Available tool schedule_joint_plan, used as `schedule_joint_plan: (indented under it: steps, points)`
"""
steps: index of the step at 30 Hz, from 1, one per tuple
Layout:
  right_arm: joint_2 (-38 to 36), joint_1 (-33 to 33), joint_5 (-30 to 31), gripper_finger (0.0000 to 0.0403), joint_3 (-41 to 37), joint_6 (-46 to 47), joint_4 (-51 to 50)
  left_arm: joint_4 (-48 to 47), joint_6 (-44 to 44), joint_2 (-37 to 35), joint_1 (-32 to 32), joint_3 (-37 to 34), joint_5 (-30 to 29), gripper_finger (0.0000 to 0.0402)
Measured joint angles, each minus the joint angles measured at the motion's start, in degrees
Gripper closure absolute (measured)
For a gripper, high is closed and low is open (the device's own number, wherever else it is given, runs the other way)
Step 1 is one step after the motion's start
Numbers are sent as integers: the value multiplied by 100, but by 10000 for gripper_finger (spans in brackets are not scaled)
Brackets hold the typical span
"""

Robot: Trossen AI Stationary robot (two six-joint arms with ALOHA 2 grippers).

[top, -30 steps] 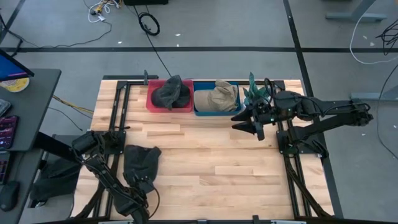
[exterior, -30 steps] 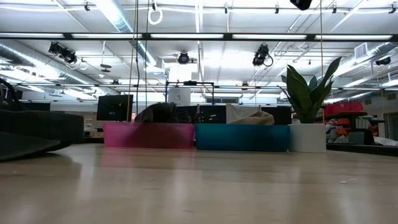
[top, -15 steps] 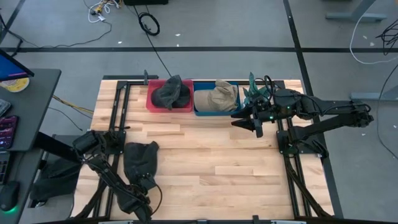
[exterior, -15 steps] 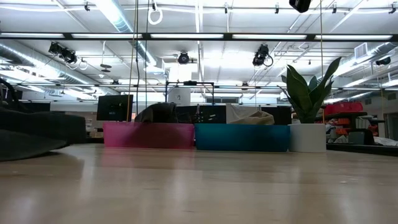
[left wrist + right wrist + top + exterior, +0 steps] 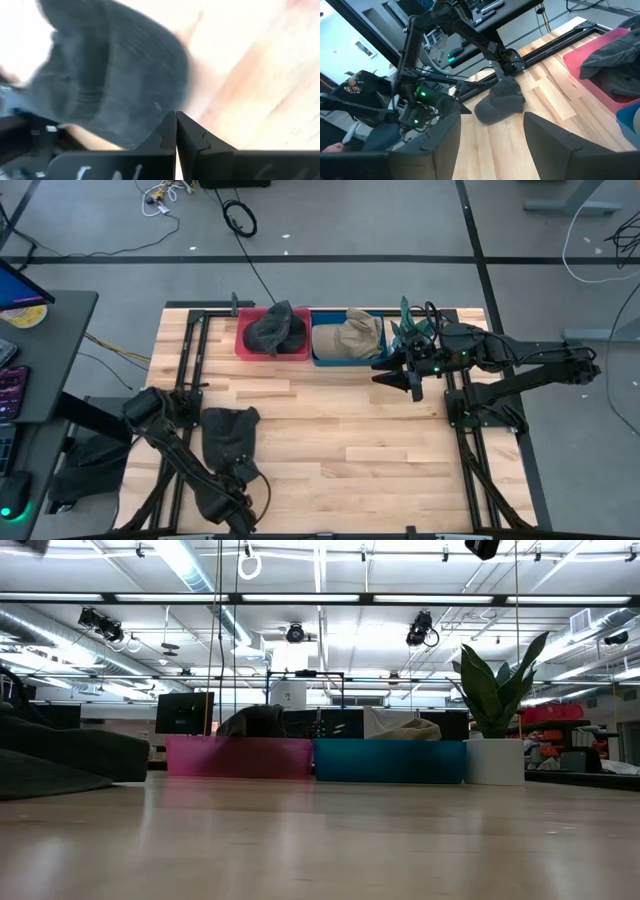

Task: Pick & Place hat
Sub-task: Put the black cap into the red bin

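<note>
A dark grey hat (image 5: 228, 435) lies on the wooden table at its near left; it also shows in the low view (image 5: 60, 755), the left wrist view (image 5: 110, 75) and the right wrist view (image 5: 500, 102). My left gripper (image 5: 240, 473) (image 5: 176, 116) stands at the hat's near edge, shut on it. My right gripper (image 5: 405, 380) (image 5: 492, 145) hangs open above the table's far right, by the blue bin, with nothing between its fingers. My left gripper pinches the hat's near edge (image 5: 167, 111) between its two fingertips, which meet with no gap showing. The fingers come steeply from above, pointing down. The rest of the hat spreads away from the fingers toward the table's far side; one layer or several, I cannot tell.
At the far edge a red bin (image 5: 245, 348) holds a dark hat and a blue bin (image 5: 322, 358) holds a tan hat. A potted plant (image 5: 412, 328) stands right of them. Bare wood lies between the hat and the bins.
My left gripper has shut on the hat's near edge, then risen a little and moved toward the table's right. The hat has shifted slightly rightward with it, and in the low view its end now reaches farther right and stands lower.
</note>
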Motion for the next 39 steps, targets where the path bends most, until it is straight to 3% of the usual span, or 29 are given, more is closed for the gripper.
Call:
schedule_joint_plan:
  steps: [6,8,13,20,27,32,39]
  points:
    - [0,0,-6,184,0,-72,2,-1240,-49,-2,242,869,-446,400]
    - [0,0,-34,184,0,-124,2,-1212,-6,-47,355,913,-507,393]
    - [0,0,-127,184,0,-161,0,-1224,-439,-227,698,878,-520,337]
    - [0,0,-212,184,0,-141,30,-1258,-2330,-803,1685,372,193,227]
    - [0,3,-357,184,0,-91,49,-915,-1619,-977,2135,-233,487,143]
    - [0,4,-361,184,0,-87,48,-697,-1456,-982,2305,-858,925,119]
    - [0,7,-361,184,0,-75,48,567,-1227,-981,2401,-1643,1353,124]
